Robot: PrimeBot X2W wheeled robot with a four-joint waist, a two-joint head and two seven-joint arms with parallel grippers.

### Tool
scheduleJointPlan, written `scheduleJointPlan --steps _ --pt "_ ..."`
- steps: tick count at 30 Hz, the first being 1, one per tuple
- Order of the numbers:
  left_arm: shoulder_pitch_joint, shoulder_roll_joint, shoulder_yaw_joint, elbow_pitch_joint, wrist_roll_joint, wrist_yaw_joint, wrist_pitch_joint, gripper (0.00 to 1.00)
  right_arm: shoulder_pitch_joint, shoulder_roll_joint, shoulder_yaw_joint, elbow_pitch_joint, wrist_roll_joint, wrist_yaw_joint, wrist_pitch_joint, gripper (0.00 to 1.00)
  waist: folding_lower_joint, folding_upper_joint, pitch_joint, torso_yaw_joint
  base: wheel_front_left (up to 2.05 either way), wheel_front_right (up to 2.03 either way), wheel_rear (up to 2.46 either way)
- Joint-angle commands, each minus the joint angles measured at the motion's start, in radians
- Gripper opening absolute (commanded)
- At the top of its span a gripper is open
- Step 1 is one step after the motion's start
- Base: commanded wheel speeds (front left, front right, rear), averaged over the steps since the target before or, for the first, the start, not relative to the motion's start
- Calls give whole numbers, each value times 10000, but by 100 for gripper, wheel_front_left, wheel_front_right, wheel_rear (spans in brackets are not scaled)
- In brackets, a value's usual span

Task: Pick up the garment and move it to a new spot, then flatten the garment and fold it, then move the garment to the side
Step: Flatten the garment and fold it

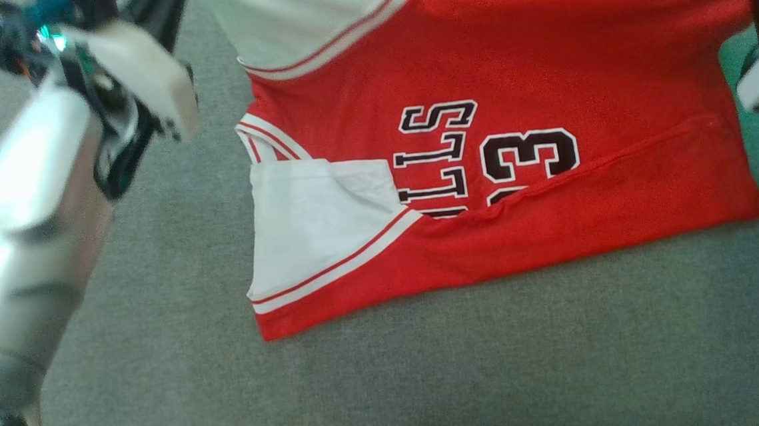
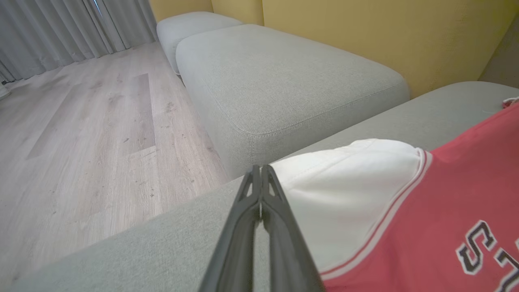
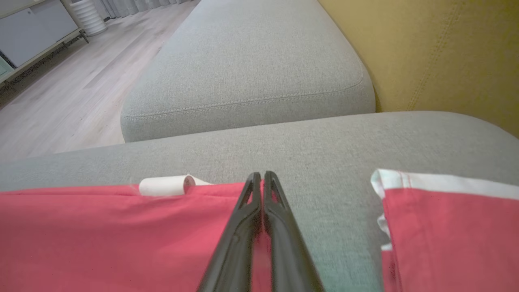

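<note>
While the red jersey (image 1: 541,48) is lying spread on the grey couch cushion (image 1: 430,370) with its near edge already doubled over the lettering, both pairs of jaws are pressing fully shut along its far edge. The left jaws are pinching the white sleeve (image 2: 357,190), and the right jaws are pinching the hem corner (image 3: 215,196). Gripping both ends is holding that edge taut and straight, probably so it can be carried over as one even fold.
</note>
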Motion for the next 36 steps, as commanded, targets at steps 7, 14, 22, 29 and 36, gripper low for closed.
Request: scheduleJointPlan --steps 7,14,22,29,36 --pt "1585 1166 192 -1729 -148 300 -776 0 1393 -474 -65 -428 407 -9 -316 0 -1 0 -978 290 0 0 0" --pt "4023 1752 134 -3895 -675 1154 -823 0 2835 -504 -324 -751 585 -9 -500 0 -1 0 -1592 501 0 0 0" --pt "6400 2271 -2 -5720 -1197 2215 -764 0 4198 -381 -697 -1238 650 -9 -644 0 -1 0 -1849 645 0 0 0" --pt "7402 1765 -290 -5797 -1441 2465 -1184 0 4815 -239 -1001 -1458 402 -9 -630 56 -1 0 -1735 725 0 0 0" --pt "7752 1005 -238 -4944 -1165 3022 -2345 100 5325 372 -1562 -1440 82 -9 -1212 100 -1 0 -2173 664 0 0 0"
